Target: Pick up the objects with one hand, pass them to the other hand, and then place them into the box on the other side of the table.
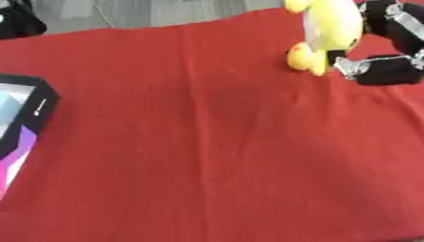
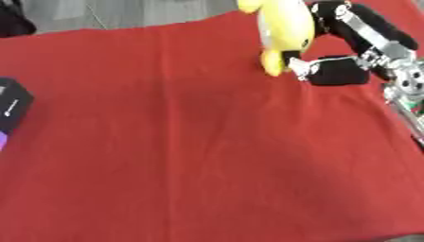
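One yellow toy [image 1: 330, 28] hangs near the desk's [image 1: 207, 142] far right corner, the right hand [image 2: 352, 45] with fingers curled around it. One black box [image 1: 21, 113] sits at the left edge.

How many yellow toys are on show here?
2: a yellow plush toy at the far right of the red cloth, held in the right robot hand, and a small yellow toy on the cloth behind it. Others may lie outside the view.

The table cloth [image 1: 207, 142] was matt red fabric, faintly creased. The held yellow toy [image 1: 327, 28] looked soft and matt, like plush fabric. The right hand [image 2: 348, 71] showed matt black casing and shiny silver metal joints. The box [image 1: 25, 108] had glossy, printed black sides.
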